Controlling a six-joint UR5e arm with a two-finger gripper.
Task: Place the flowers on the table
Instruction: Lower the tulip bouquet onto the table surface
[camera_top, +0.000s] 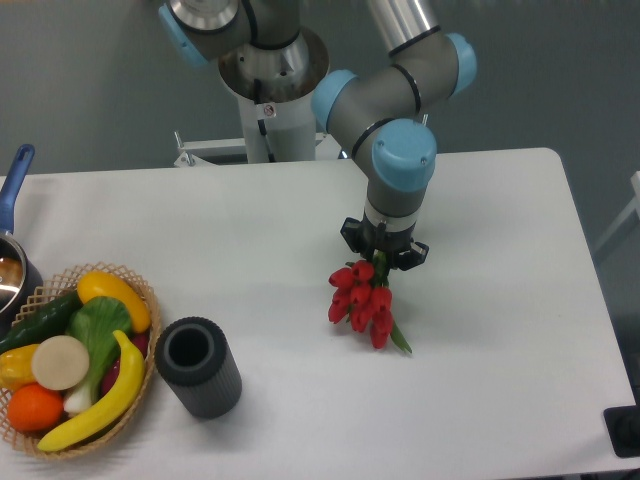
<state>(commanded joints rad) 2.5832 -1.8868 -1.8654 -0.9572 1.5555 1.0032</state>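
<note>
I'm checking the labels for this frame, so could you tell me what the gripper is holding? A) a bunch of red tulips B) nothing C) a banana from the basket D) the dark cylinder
A: the gripper is closed on the bunch of red tulips, whose heads hang below it over the white table.
</note>
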